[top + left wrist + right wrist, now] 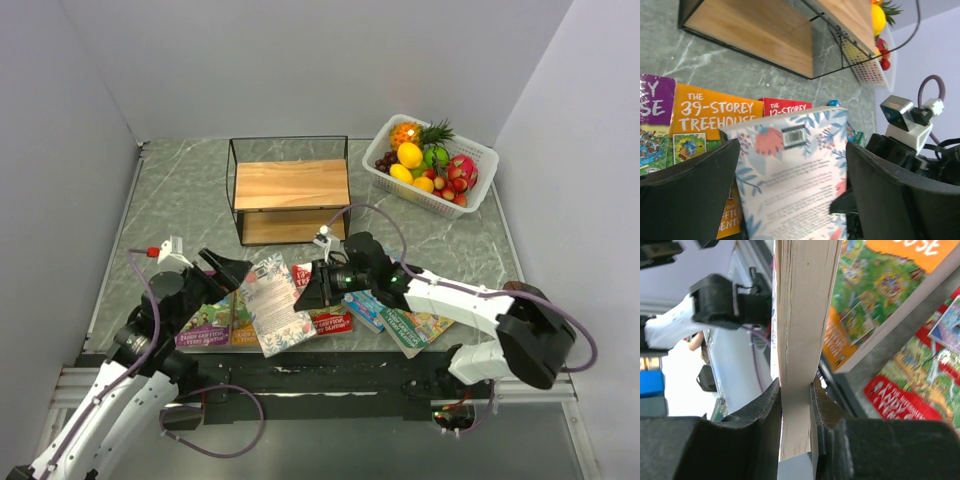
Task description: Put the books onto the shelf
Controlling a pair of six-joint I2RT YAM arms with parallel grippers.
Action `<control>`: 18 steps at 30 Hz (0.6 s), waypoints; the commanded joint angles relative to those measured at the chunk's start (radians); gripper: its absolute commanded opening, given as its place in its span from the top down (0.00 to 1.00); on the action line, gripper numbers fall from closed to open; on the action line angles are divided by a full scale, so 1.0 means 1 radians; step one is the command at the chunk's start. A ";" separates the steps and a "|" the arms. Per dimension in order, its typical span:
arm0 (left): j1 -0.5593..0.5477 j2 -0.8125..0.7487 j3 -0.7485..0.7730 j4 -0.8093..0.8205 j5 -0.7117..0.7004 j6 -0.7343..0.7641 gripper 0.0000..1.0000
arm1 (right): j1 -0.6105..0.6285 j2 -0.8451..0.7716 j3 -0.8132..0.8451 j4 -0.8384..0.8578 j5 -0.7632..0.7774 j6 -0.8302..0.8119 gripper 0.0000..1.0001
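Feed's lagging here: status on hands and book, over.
Right hand clamped on page edge of floral book. Left hand open, straddling same book. Other books flat on table; none seen on shelf. Left hand may block the lift.

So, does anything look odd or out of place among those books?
One stands out: the white floral book is held up crooked above the Treehouse books, its edge pinched by the right gripper, the left gripper open around its other side.

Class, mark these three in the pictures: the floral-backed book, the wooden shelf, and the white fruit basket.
floral book [272,300]: top view, middle of its back cover.
shelf [290,183]: top view, its upper wooden board.
fruit basket [410,195]: top view, its near white wall.
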 commanded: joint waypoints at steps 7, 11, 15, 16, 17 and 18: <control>-0.001 -0.093 0.072 0.112 0.168 0.049 0.01 | -0.051 -0.185 0.183 -0.189 -0.239 -0.066 1.00; -0.003 -0.053 0.067 0.172 0.263 0.052 0.00 | -0.089 -0.202 0.201 -0.185 -0.339 -0.037 1.00; -0.001 -0.024 0.064 0.240 0.351 0.072 0.01 | -0.114 -0.211 0.229 -0.214 -0.399 -0.048 1.00; -0.003 -0.015 0.072 0.231 0.353 0.078 0.01 | -0.121 -0.226 0.229 -0.216 -0.399 -0.049 1.00; -0.003 -0.001 0.091 0.212 0.325 0.091 0.01 | -0.128 -0.237 0.226 -0.213 -0.402 -0.049 1.00; -0.003 0.019 0.101 0.189 0.304 0.098 0.01 | -0.144 -0.248 0.224 -0.211 -0.402 -0.046 1.00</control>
